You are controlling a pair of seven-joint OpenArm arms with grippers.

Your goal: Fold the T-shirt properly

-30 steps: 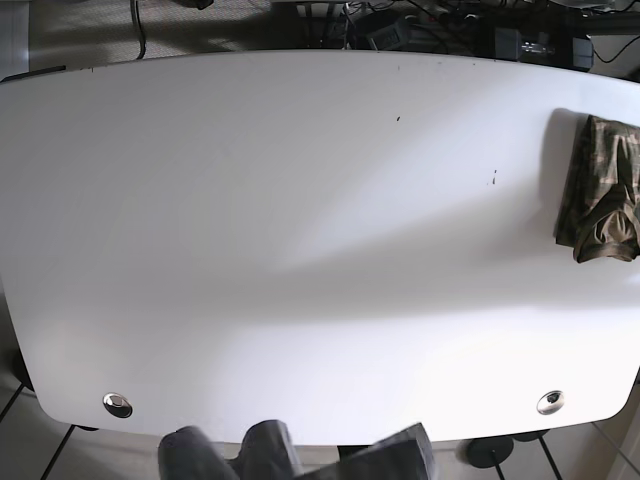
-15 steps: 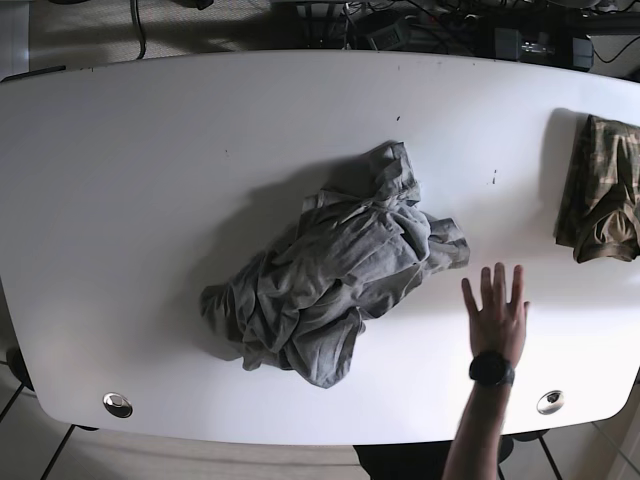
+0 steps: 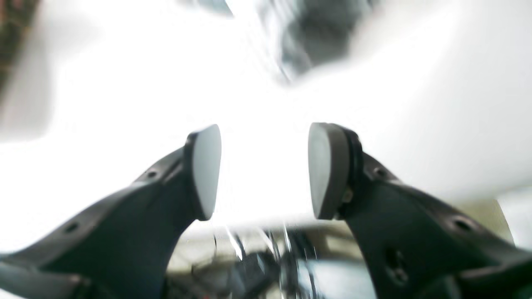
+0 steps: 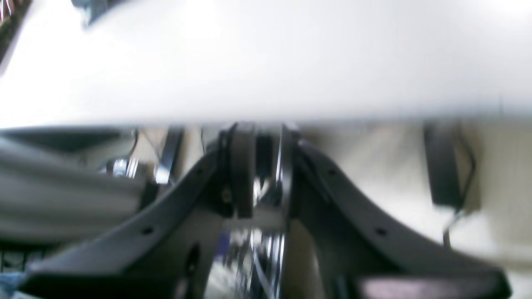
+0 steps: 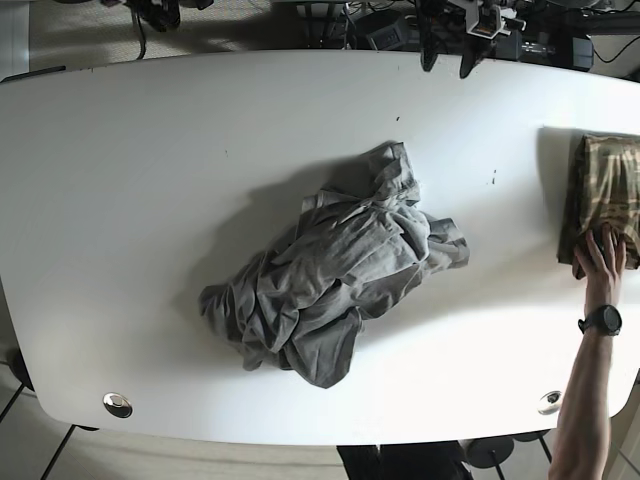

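1. A grey T-shirt (image 5: 335, 285) was seen crumpled in a heap near the middle of the white surface (image 5: 130, 180), untouched by either arm.
2. The left pincer (image 3: 264, 170) was held wide apart above the far edge of the surface, with nothing between its pads (image 3: 206, 168).
3. The right pincer (image 4: 262, 166) was seen narrowed to a slim gap, nothing gripped, beyond the surface's edge.
4. A folded camouflage garment (image 5: 605, 195) was lying at the edge of the surface, well apart from the T-shirt.
5. A person's hand (image 5: 603, 258), a dark watch (image 5: 601, 320) at the wrist, was resting on that garment's near end.
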